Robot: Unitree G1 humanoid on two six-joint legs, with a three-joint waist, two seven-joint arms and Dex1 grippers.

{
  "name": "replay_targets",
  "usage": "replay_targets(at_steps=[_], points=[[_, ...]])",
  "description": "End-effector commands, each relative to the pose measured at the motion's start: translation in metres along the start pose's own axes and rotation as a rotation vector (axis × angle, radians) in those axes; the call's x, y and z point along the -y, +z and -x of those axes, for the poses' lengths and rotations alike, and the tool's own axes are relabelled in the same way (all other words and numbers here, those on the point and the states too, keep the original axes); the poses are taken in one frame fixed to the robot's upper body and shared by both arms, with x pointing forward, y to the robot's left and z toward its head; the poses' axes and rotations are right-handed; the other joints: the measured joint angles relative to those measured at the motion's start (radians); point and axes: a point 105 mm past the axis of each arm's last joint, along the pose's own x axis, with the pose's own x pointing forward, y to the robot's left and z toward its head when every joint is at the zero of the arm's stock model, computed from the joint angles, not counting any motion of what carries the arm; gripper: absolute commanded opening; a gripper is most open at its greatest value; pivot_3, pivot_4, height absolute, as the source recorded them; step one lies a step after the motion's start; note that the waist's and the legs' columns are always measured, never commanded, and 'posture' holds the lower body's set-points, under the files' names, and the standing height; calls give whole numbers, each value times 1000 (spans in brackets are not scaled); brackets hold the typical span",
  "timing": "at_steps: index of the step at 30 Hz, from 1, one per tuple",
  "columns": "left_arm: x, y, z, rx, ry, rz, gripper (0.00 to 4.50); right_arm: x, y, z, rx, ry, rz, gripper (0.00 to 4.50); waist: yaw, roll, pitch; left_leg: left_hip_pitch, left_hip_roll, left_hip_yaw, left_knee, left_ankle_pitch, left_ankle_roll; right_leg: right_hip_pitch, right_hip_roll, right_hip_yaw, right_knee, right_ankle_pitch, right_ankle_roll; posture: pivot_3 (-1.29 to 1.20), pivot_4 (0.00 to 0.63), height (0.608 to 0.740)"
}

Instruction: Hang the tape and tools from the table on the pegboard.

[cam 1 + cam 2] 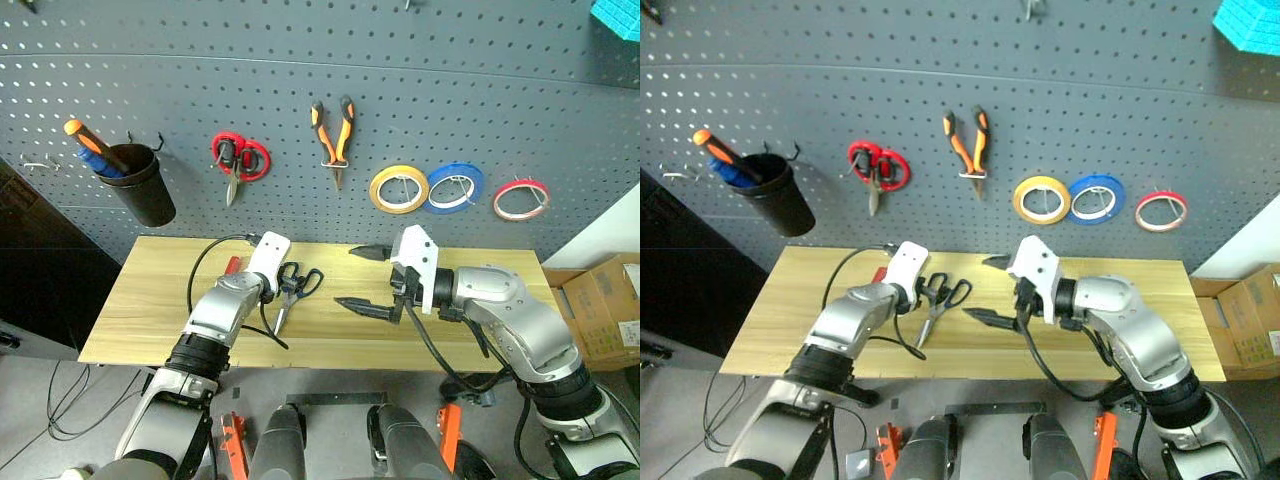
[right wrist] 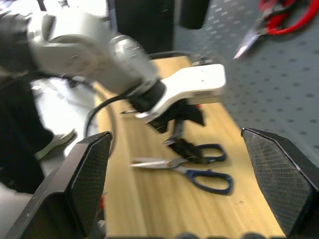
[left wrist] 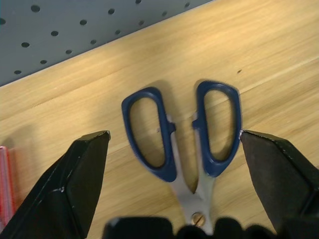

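On the table [image 1: 130, 325] your left gripper [image 3: 174, 164] is spread wide around the blue-handled scissors [image 1: 292, 290], holding nothing. Their handles point toward the pegboard [image 1: 480, 100], blades toward you. Your right gripper [image 1: 368, 280] is also spread wide and empty beside them. Behind hang one pliers [image 1: 333, 135], three tape rolls, the red tape [image 1: 520, 198] rightmost, and one red scissors [image 1: 238, 158].

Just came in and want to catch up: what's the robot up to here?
It is hanging things from the table on the pegboard. The pliers and red tape already hang there. The left gripper, fingers open, is straddling the blue-handled scissors lying on the table. The right gripper is open and empty.
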Motion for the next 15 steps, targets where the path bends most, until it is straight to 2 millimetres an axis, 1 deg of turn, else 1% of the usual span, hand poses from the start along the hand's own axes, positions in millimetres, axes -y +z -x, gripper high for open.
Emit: replay_targets(at_steps=[1, 3, 6, 12, 15], points=[[-6, -5, 8, -19, 25, -20, 4500, -6, 18, -4, 43, 43, 74, 4472, -10, 0, 0, 0, 0, 0, 0, 0, 0, 0, 0, 0, 0, 0, 0, -21, 238, 740], [-2, -16, 9, -54, 21, -14, 4500, -8, 17, -4, 32, 72, 99, 4472, -13, 1, 1, 0, 0, 0, 0, 0, 0, 0, -1, 0, 0, 0, 0, -21, 241, 740], [0, -27, 12, -91, 33, 8, 4500, -10, 16, -4, 15, 107, 140, 4472, -13, 2, 3, 0, 0, 0, 0, 0, 0, 0, -1, 0, 0, 0, 0, -20, 249, 740], [7, -53, 17, -169, 24, 64, 4500, -10, 15, -4, -2, 139, 173, 4472, -12, 3, 18, 0, -1, -1, 0, 0, 0, 0, -2, 0, 0, -1, 0, -18, 265, 740], [9, -59, 17, -191, 14, 72, 4500, -11, 13, -4, -12, 147, 175, 4472, -11, 3, 23, 0, -1, -1, 0, 0, 0, 0, -2, 0, 0, -1, 0, -17, 270, 740]])
